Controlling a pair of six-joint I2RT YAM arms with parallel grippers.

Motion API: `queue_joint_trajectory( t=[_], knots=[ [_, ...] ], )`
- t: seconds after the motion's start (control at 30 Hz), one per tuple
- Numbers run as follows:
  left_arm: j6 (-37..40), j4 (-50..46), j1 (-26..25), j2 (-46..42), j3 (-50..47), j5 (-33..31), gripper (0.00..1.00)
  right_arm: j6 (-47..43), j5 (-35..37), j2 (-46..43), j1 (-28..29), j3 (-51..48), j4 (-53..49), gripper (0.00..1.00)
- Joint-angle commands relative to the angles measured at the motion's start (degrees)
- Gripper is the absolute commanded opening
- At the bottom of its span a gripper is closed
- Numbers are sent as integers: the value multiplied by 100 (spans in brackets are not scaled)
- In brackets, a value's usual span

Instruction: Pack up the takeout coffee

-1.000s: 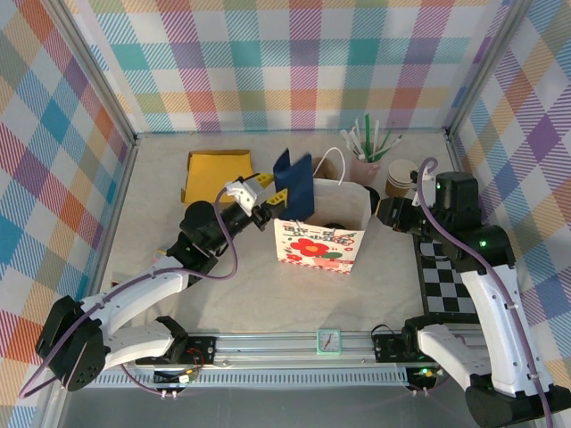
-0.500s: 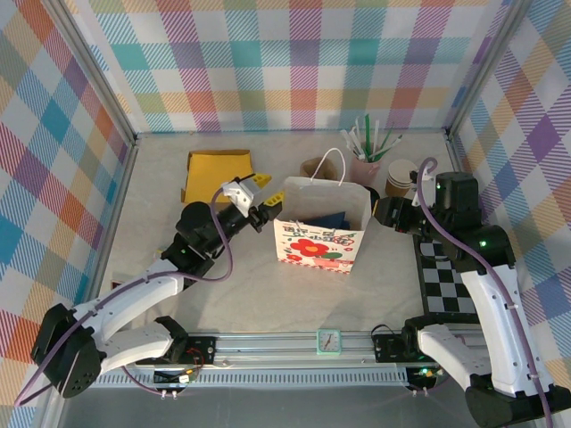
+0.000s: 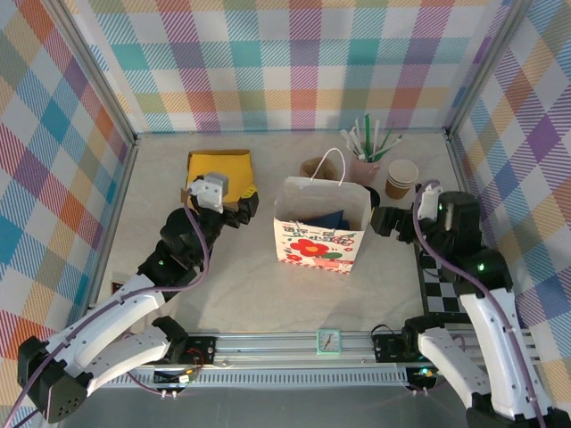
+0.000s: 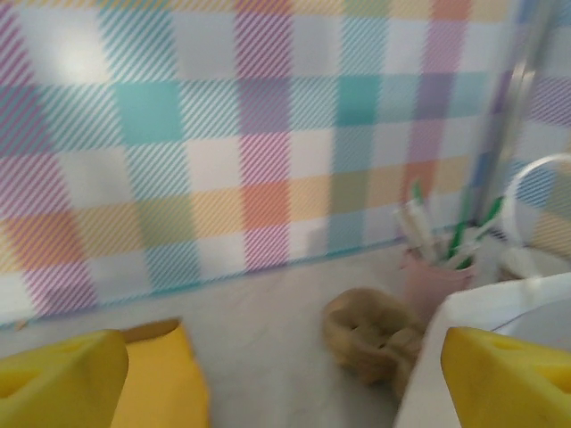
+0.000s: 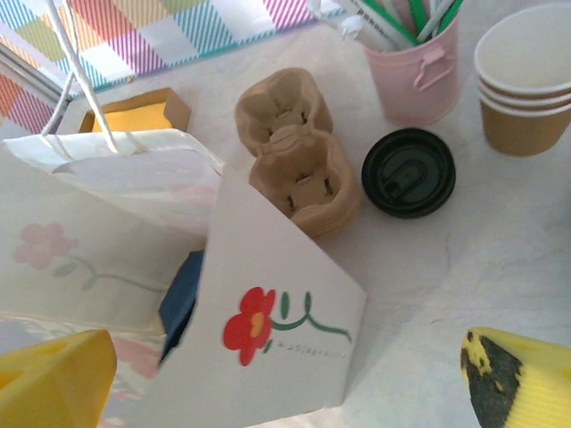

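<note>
A loose round black lid [image 5: 409,172] shows from above in the right wrist view, on the table right of the brown cup tray [image 5: 294,152]. The white flowered bag [image 3: 321,234] stands open mid-table with a dark blue item [image 3: 332,218] inside. My left gripper [image 3: 248,203] is open to the bag's left, its yellow fingers [image 4: 62,379] wide apart with nothing between. My right gripper [image 3: 379,220] is open at the bag's right side, above its flowered side panel [image 5: 268,330].
A pink cup of straws [image 3: 364,165] and a stack of lidless brown cups [image 3: 401,178] stand behind the bag on the right. A yellow box [image 3: 217,169] lies at back left. A checkered mat [image 3: 442,276] lies at the right edge.
One second ago my left gripper held a dark blue flat item over the bag. That item now lies in the bag, and the left arm has drawn back to the left.
</note>
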Motion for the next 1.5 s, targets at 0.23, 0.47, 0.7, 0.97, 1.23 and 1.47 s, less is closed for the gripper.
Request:
queue_joint_trajectory(
  t=[0.23,0.47,0.7,0.97,1.23,1.47],
  knots=[
    [91,-198,-53,-155,-941,-2312,100,-751,1304,-891,-22,-1734,1661,99],
    [378,910,-52,254,-1908,-3616,100,-940,2055,-1603,-22,-3691,3431,99],
    [172,976,8,543,-2169,-3787,100,-1238,2668,-1483,-22,-4742,4493,99],
    [-397,1178,606,778,-2614,-3522,100,-1307,2837,-999,-22,-5039,5597,99],
    [42,2706,1024,1301,-2885,-3130,100,-1482,2921,171,-22,-5067,6976,99],
    [0,4026,1541,1867,-3120,-2596,100,-1719,3004,997,-21,-5264,8503,99]
  ],
)
